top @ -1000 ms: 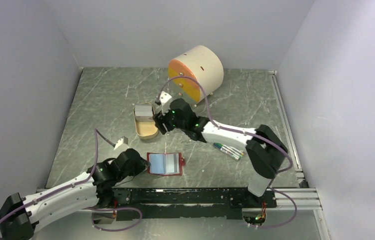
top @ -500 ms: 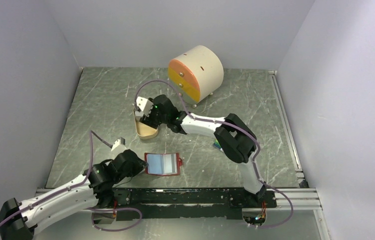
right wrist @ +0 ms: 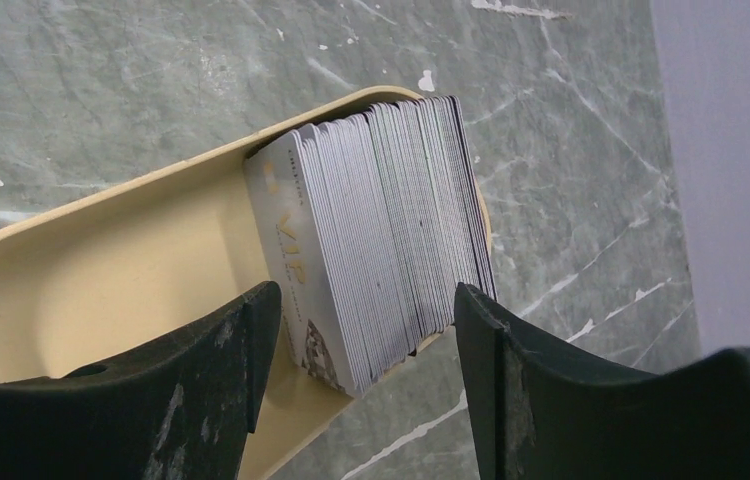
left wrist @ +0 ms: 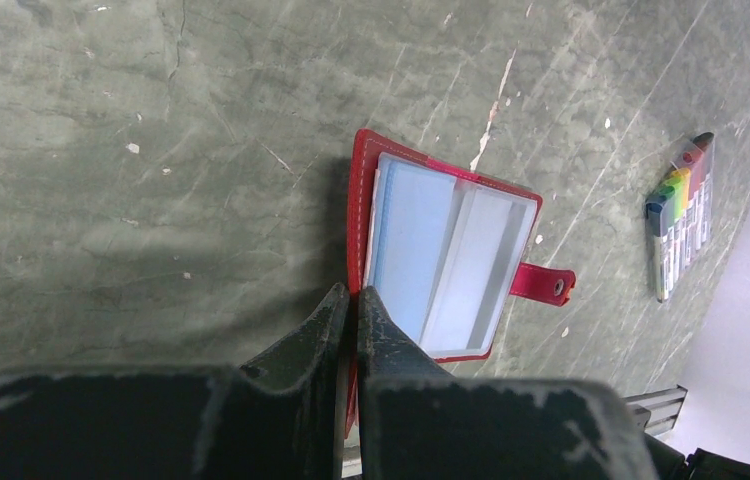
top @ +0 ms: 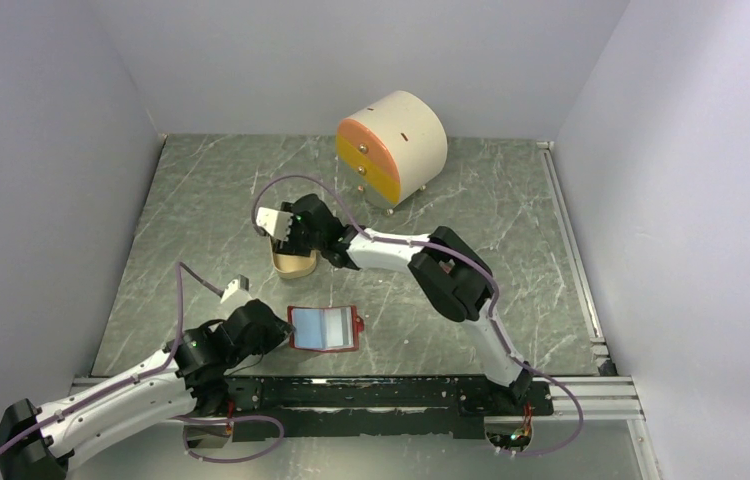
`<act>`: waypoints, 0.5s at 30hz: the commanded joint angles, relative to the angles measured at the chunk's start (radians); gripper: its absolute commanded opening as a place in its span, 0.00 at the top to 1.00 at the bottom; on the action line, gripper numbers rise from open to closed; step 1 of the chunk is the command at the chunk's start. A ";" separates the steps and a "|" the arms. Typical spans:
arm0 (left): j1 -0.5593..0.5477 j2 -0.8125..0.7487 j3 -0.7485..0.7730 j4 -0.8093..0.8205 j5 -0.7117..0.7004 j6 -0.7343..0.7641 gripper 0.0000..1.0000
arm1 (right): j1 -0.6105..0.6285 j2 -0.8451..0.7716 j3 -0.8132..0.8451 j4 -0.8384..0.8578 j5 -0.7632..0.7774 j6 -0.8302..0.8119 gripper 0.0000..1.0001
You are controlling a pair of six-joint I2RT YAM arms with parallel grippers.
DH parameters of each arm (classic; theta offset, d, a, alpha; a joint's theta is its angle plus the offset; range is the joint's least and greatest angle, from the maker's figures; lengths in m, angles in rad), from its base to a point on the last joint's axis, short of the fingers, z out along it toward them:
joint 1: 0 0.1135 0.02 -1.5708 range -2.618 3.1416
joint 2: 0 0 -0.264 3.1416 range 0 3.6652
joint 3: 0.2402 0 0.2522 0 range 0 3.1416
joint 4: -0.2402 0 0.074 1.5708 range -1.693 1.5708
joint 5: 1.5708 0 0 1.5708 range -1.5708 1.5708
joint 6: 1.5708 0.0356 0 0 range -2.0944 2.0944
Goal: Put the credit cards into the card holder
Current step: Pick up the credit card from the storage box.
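Here, the right gripper [right wrist: 363,300] spreads wide over the cards [right wrist: 381,230] in the tray [right wrist: 101,260]: likely stiff and slick, best pinched edgewise. The left gripper [left wrist: 353,300] pinches the holder [left wrist: 451,260].

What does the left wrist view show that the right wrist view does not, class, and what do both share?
Left wrist only: the open red card holder, its edge clamped in the shut left pincer, and a bundle of coloured pens. Right wrist only: the stack of credit cards leaning on edge in a tan tray, with the open right pincer over it. Both: the grey marbled tabletop.
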 commanded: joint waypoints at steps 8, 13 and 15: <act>-0.005 0.002 0.044 -0.018 -0.021 0.001 0.91 | 0.022 0.053 0.053 0.024 0.034 -0.107 0.32; -0.005 -0.007 0.042 -0.024 -0.019 -0.001 0.91 | 0.022 0.062 0.057 0.042 0.064 -0.114 0.34; -0.005 -0.010 0.044 -0.026 -0.020 0.001 0.91 | 0.022 0.061 0.062 0.038 0.068 -0.117 0.35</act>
